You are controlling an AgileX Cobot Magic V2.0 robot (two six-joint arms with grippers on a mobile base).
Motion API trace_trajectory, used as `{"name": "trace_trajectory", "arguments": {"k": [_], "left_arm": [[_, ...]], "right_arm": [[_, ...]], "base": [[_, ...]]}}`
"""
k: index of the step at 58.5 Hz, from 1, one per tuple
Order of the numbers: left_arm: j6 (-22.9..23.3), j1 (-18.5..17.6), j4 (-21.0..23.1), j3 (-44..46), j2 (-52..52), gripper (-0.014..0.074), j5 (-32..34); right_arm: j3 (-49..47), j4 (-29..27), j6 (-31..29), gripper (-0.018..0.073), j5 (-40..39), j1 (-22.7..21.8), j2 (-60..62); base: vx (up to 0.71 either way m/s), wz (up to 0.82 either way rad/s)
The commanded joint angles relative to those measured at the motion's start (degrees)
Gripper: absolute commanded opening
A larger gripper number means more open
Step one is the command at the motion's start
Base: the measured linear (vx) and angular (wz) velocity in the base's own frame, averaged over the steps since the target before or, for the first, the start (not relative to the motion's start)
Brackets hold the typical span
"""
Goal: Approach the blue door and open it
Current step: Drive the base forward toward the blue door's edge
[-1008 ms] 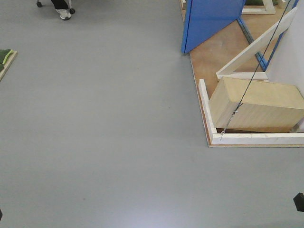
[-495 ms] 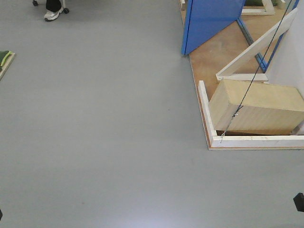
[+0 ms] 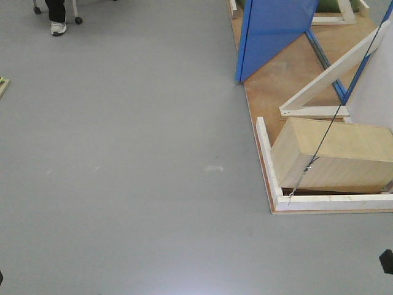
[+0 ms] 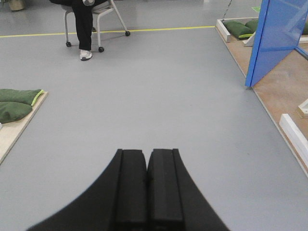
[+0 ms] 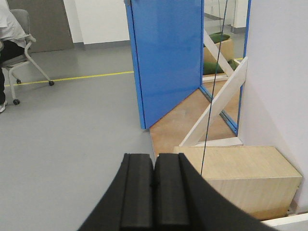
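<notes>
Grey floor (image 3: 135,172): smooth, fills most of the front view. 1 pale scuff (image 3: 214,168) near its middle.

Right side: brown wooden platform (image 3: 276,92) lies flat on the floor. White rails (image 3: 265,153) run along its near-left corner. 1 tan box (image 3: 334,153) sits inside that corner, just beside both rails. The blue door (image 3: 270,31) stands at the platform's left edge.

Far side: yellow line (image 4: 144,32), wheeled chair (image 4: 103,7), 1 white shoe (image 3: 58,28) planted on the floor.

Left edge: low board (image 4: 14,130) carrying 2 green cushions (image 4: 17,96).
</notes>
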State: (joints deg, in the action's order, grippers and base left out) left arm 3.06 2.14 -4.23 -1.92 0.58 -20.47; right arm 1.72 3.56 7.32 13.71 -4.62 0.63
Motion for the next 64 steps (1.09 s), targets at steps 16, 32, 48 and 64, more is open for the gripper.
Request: {"name": "trace_trajectory", "arguments": {"k": [16, 32, 48, 64], "left_arm": [[0.23, -0.07, -0.05, 1.82, 0.98, 0.0071, 4.58], [0.23, -0.07, -0.05, 1.82, 0.98, 0.0071, 4.58], [0.23, -0.07, -0.05, 1.82, 0.98, 0.0071, 4.58], [0.23, -0.07, -0.05, 1.82, 0.98, 0.0071, 4.58]], "right_arm": [[0.53, 0.55, -0.36, -0.0004, -4.64, 0.14, 0.3], [0.53, 0.55, -0.36, -0.0004, -4.64, 0.14, 0.3], [0.53, 0.55, -0.36, -0.0004, -4.64, 0.14, 0.3], [0.53, 0.55, -0.36, -0.0004, -4.64, 0.14, 0.3]], "base": [[0.3, -0.01], [0.36, 0.04], [0.41, 0.06], [0.44, 0.02]]}}
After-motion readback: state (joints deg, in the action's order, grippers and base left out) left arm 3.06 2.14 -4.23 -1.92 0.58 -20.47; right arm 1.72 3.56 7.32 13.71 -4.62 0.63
